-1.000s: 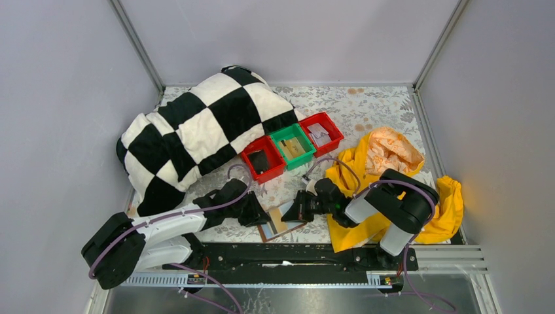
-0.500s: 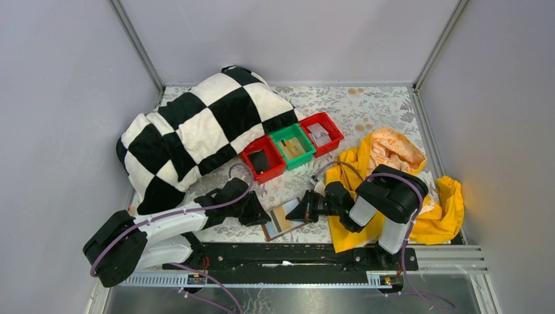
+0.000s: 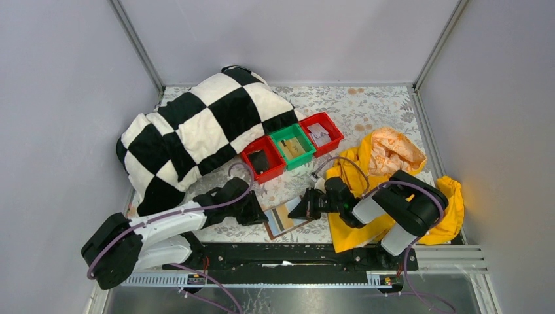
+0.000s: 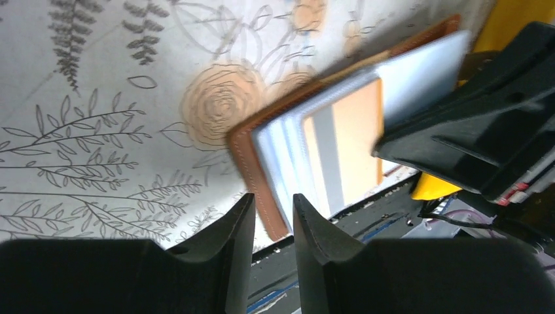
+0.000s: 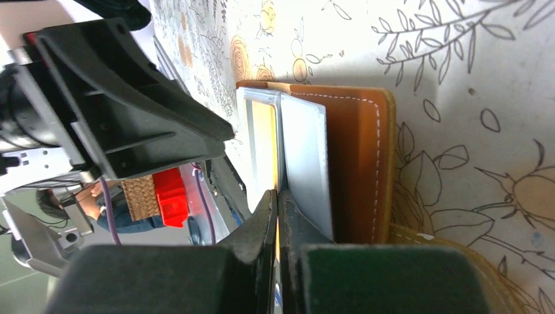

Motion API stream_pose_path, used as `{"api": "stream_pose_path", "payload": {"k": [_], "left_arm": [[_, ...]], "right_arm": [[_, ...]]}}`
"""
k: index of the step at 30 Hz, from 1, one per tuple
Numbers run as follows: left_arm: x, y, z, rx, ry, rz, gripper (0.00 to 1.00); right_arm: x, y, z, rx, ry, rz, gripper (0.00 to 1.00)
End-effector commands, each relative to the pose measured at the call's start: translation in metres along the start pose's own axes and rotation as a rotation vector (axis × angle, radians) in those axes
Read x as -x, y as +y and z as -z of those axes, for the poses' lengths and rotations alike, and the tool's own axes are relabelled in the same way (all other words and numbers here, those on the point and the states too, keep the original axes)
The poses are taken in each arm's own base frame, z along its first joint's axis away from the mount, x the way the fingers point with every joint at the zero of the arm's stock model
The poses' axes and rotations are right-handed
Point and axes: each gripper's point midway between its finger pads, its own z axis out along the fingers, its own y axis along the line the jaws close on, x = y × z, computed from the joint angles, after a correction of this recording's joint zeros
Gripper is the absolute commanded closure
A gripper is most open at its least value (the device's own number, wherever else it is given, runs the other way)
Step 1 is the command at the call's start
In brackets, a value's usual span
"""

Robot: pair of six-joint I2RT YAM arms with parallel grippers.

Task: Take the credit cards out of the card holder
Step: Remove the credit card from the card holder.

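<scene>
The brown card holder (image 3: pixel 281 224) lies open at the table's near edge, with pale pockets inside. My right gripper (image 3: pixel 302 209) is at its right side, shut (image 5: pixel 277 195) on the edge of a tan credit card (image 5: pixel 263 144) that sits in a pocket. A grey card or pocket leaf (image 5: pixel 304 163) lies beside it on the brown cover (image 5: pixel 357 163). My left gripper (image 3: pixel 257 214) is at the holder's left edge. Its jaws (image 4: pixel 273 199) stand a narrow gap apart, and the holder's brown corner (image 4: pixel 252 163) shows beyond the gap. The tan card (image 4: pixel 357 131) also shows there.
A black-and-white checkered blanket (image 3: pixel 196 131) fills the back left. Two red bins (image 3: pixel 262 160) (image 3: pixel 321 133) and a green bin (image 3: pixel 293 147) stand behind the holder. A yellow cloth (image 3: pixel 448 203) lies under my right arm. The black base rail (image 3: pixel 281 255) runs just in front of the holder.
The card holder has slid and turned slightly to the right with my right gripper. The right arm's elbow swung right. The left arm has barely moved.
</scene>
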Motion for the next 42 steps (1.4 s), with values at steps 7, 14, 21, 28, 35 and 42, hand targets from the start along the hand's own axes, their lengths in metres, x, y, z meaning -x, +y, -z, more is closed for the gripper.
{"api": "stream_pose_path", "payload": {"k": [7,14,21,28,35,42], "left_arm": [[0.023,-0.066,0.018,-0.176,-0.104,-0.146,0.64],[0.008,-0.052,-0.002,-0.169,-0.052,-0.114,0.64],[0.004,-0.034,-0.013,-0.111,-0.030,-0.120,0.64],[0.001,-0.018,-0.017,-0.053,-0.019,-0.107,0.65],[-0.003,-0.010,-0.018,-0.024,-0.003,-0.106,0.65],[-0.006,-0.004,-0.018,-0.003,0.011,-0.106,0.65]], "right_arm": [[0.011,-0.002,-0.006,-0.075,-0.045,0.040,1.00],[0.006,-0.001,-0.011,-0.064,-0.049,0.015,1.00],[0.007,-0.001,-0.011,-0.066,-0.053,0.012,0.93],[0.011,-0.001,-0.009,-0.082,-0.072,0.020,0.88],[0.014,-0.004,-0.005,-0.109,-0.096,0.029,0.98],[0.013,-0.008,-0.003,-0.135,-0.090,0.055,0.79]]}}
